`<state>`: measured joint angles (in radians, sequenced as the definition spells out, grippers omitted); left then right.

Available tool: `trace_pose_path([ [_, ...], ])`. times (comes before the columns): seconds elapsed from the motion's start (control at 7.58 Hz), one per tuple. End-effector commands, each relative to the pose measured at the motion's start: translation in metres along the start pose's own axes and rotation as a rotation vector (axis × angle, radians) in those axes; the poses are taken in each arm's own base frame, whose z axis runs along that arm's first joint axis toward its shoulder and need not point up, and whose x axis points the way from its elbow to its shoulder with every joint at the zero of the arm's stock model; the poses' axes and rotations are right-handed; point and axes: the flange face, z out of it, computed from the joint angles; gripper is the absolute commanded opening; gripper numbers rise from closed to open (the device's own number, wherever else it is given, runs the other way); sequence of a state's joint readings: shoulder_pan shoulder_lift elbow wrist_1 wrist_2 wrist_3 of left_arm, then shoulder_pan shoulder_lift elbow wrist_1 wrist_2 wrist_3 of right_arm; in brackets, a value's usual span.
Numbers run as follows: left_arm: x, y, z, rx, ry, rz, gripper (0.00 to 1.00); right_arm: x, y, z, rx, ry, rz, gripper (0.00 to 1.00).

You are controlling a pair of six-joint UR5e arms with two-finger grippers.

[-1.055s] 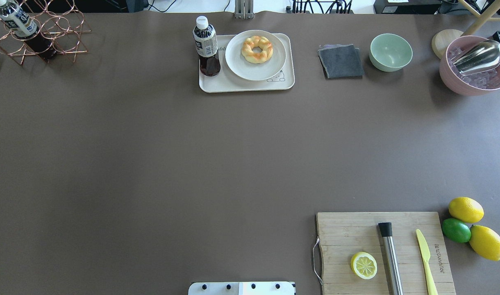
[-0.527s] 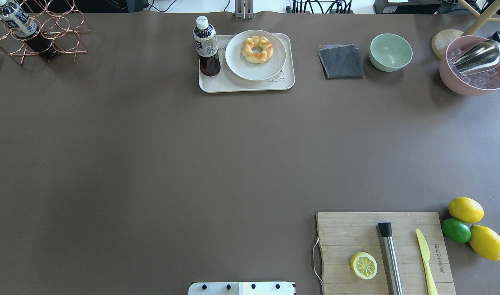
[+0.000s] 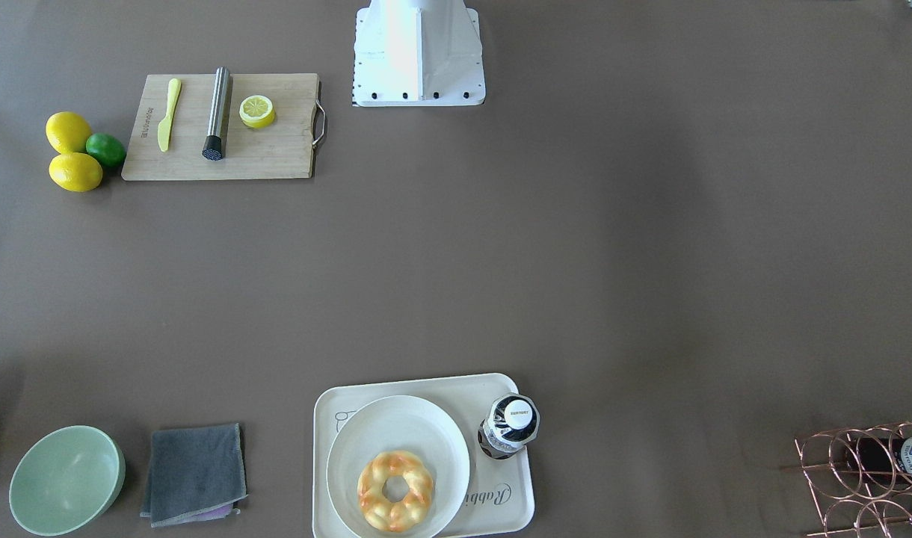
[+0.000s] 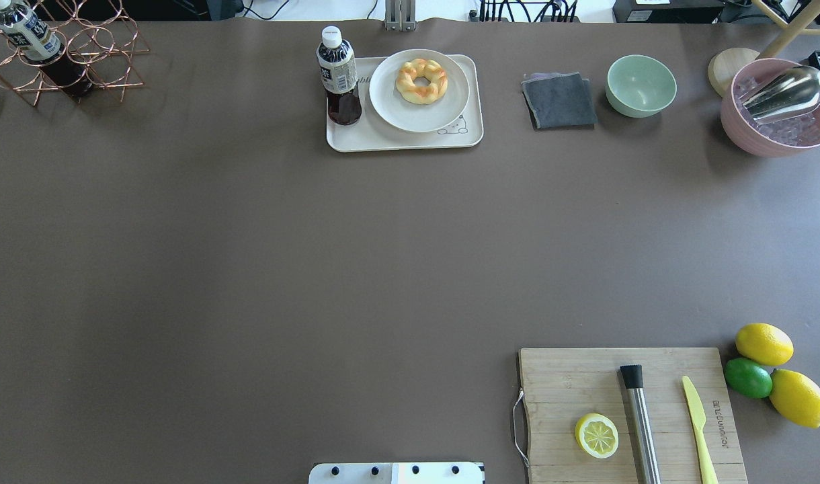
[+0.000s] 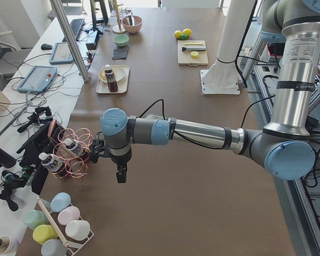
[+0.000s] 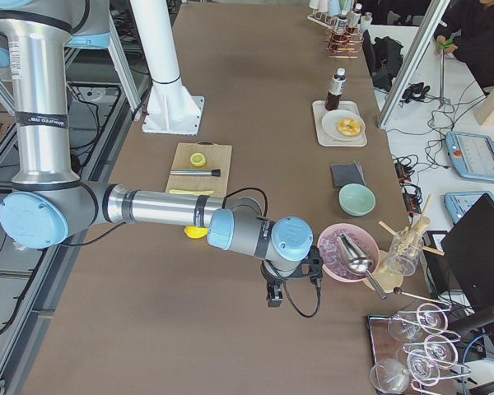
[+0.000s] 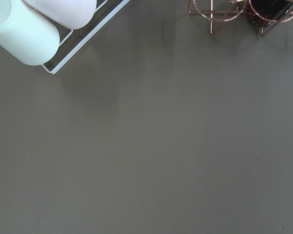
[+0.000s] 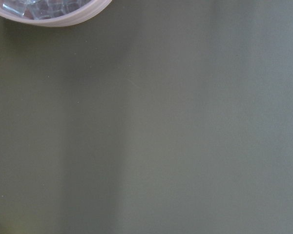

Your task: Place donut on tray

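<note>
The donut [image 4: 421,81], a golden twisted ring, lies on a round white plate [image 4: 396,107] that sits on the cream tray [image 4: 383,140] at the table's far edge. From the front the donut [image 3: 395,490] is on the same plate on the tray [image 3: 501,515]. Neither gripper is near it. The left gripper [image 5: 120,176] hangs over the table's left end beside the copper rack. The right gripper [image 6: 272,298] points down next to the pink bowl at the right end. From these side views I cannot tell whether either is open or shut.
A dark bottle [image 4: 339,75] stands on the tray's left part. To its right lie a grey cloth [image 4: 559,101], a green bowl [image 4: 641,85] and a pink ice bowl [image 4: 780,107]. A cutting board [image 4: 585,390] with a lemon half [image 4: 596,435] lies front right. The copper rack [image 4: 67,54] is far left.
</note>
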<state>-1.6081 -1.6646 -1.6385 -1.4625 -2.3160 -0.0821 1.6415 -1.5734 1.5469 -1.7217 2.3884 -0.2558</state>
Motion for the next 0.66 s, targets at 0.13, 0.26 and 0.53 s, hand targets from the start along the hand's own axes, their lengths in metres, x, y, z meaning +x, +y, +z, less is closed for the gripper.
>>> trace_pose_path([
  [0.13, -0.033, -0.001, -0.006, 0.107, 0.012, 0.018, 0.98, 0.000, 0.000, -0.003, 0.006, -0.001, 0.007, 1.00],
  [0.26, -0.034, 0.000, -0.006, 0.109, 0.013, 0.020, 0.98, -0.002, -0.004, -0.006, 0.012, -0.001, 0.002, 1.00],
  [0.53, -0.040, 0.002, 0.001, 0.090, 0.002, 0.003, 0.98, -0.003, -0.004, -0.009, 0.018, 0.002, -0.001, 1.00],
])
